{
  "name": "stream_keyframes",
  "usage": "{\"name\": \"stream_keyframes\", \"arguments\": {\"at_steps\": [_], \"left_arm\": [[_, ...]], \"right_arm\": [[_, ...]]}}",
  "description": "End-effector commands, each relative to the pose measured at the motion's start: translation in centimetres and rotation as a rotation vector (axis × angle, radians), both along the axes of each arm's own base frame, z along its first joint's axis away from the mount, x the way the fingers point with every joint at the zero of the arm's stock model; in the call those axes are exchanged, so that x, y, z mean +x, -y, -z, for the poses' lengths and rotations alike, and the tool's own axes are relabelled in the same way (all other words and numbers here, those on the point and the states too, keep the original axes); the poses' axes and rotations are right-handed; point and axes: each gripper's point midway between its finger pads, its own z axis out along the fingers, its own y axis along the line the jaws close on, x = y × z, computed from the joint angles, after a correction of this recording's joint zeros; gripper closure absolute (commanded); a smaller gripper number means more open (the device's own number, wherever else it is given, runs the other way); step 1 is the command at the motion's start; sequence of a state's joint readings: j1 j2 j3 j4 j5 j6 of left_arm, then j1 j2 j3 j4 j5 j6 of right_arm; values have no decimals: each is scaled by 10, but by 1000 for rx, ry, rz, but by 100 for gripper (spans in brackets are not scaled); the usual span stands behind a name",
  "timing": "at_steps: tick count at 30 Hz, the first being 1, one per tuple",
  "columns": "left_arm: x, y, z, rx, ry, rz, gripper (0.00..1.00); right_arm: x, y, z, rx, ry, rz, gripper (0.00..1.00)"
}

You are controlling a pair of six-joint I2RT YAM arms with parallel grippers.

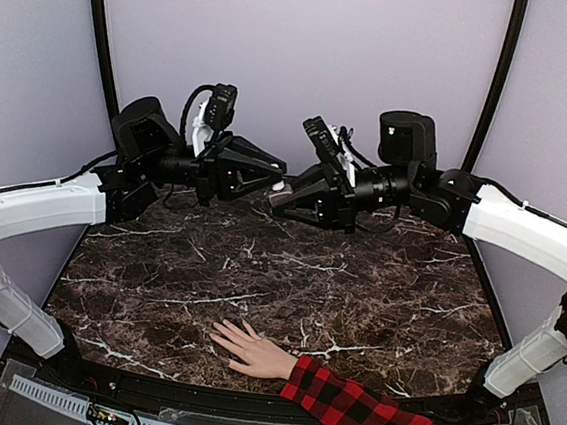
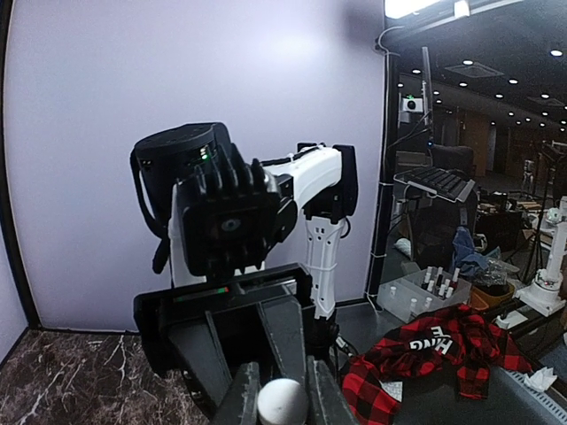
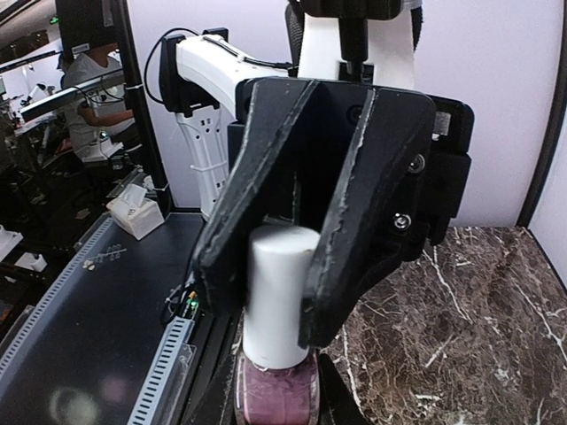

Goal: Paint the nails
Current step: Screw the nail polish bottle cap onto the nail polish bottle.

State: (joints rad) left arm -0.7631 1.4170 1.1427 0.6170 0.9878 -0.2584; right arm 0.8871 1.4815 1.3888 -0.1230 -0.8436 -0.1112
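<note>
Well, the pale hand (image 1: 250,351) lies flat, fingers spread, nails (image 1: 218,327) too tiny to judge; left gripper (image 1: 280,175) clamps the white cap (image 3: 279,283), right gripper (image 1: 277,200) the bottle (image 3: 276,396).

A pale purple wall (image 1: 301,33) curves behind a dark brown table (image 1: 357,280) with white lines in it. Past the wall, a big dim room (image 2: 483,119) has small round lights (image 2: 512,81) on its dark ceiling (image 2: 496,49)

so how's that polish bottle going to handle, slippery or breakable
Probably rigid and fragile: the bottle looks like clear glass with purple polish inside. Likely slick too, since its wall seems glossy. The tall white cap suggests it could tip if pushed while standing.
</note>
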Motion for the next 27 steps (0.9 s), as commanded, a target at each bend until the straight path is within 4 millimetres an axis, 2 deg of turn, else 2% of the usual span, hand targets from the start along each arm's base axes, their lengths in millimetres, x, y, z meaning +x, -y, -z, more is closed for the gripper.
{"name": "stream_keyframes", "arguments": {"at_steps": [1, 5, 7, 9, 13, 17, 22, 25, 27], "left_arm": [[-12, 11, 47, 140, -116, 122, 100], [-10, 10, 45, 153, -108, 105, 100], [-3, 7, 40, 149, -118, 55, 95], [4, 1, 32, 129, -115, 4, 81], [16, -13, 10, 78, -93, -116, 60], [25, -28, -11, 33, -68, -229, 47], [27, -38, -23, 18, -43, -294, 41], [41, -41, -22, 31, -67, -383, 41], [48, -43, -23, 27, -76, -428, 41]], "right_arm": [[-34, 16, -94, 325, 231, -163, 100], [-31, 15, -88, 307, 218, -159, 100], [-28, 15, -83, 291, 213, -134, 100], [-22, 13, -76, 269, 211, -102, 100], [-12, 11, -62, 226, 204, -43, 100], [-3, 8, -49, 184, 188, 3, 100], [28, 4, -38, 129, 183, 169, 100], [56, 4, -33, 98, 185, 328, 100], [68, 4, -30, 79, 186, 393, 100]]}}
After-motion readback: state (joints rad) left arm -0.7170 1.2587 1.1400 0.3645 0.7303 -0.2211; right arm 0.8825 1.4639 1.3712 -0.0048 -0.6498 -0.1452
